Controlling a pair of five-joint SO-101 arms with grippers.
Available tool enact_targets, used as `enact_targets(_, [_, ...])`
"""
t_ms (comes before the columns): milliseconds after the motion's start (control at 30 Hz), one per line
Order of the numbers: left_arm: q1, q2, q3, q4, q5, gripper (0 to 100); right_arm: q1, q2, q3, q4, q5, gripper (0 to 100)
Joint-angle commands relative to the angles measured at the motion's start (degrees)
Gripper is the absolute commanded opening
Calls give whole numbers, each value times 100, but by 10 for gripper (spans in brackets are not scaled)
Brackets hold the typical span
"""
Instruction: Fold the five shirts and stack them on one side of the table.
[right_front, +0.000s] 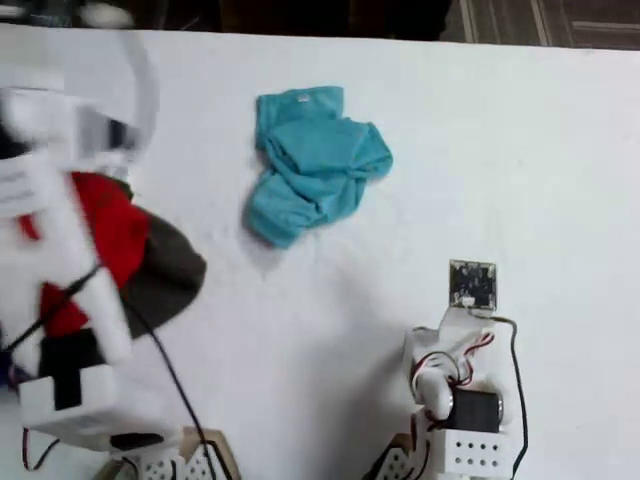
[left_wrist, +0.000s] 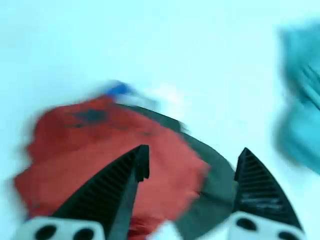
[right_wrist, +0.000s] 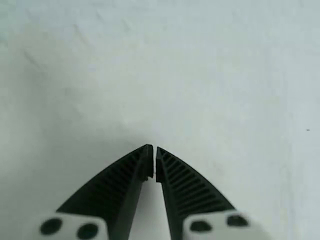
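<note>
Shirts lie in two places on the white bench (right_front: 540, 150). A teal shirt (right_front: 315, 165) sits crumpled and unfolded near the middle, toward the far edge. At one side, a red shirt (right_front: 120, 235) lies on top of a dark shirt (right_front: 170, 275) in a loose pile. Both look bunched rather than neatly squared. A small patch of blue (left_wrist: 117, 89) shows at the pile's edge; whether it is another shirt cannot be told.

The left hand (left_wrist: 194, 152) hovers above the pile, its two fingers spread wide with nothing between them. The right hand (right_wrist: 154, 155) is pressed closed and empty over bare bench near its arm's base, well apart from all the cloth.

Judging from this, the task is still early. No folded stack seems to be started yet. The teal shirt is not yet folded, and fewer than five shirts can be counted.
</note>
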Motion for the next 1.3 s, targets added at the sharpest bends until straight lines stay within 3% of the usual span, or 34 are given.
enact_targets(0, [580, -264, 1200, -334, 343, 293, -198, 40, 62, 22, -18, 20])
enact_targets(167, [642, -281, 2062, -774, 607, 293, -444, 40, 62, 22, -26, 19])
enact_targets(500, [695, -264, 2141, -712, 615, 293, -1112, 31, 62, -374, -44, 20])
enact_targets(700, [695, -273, 2141, -712, 615, 293, -708, 31, 62, -1648, -18, 20])
enact_targets(867, [695, -273, 2141, -712, 615, 293, -57, 31, 53, -1719, 35, 19])
enact_targets(1000, [703, -273, 2132, -712, 615, 293, 356, -40, 44, -2730, 492, 19])
enact_targets(1267, [703, -264, 2132, -765, 615, 293, 242, 66, -1055, -2897, 492, 19])
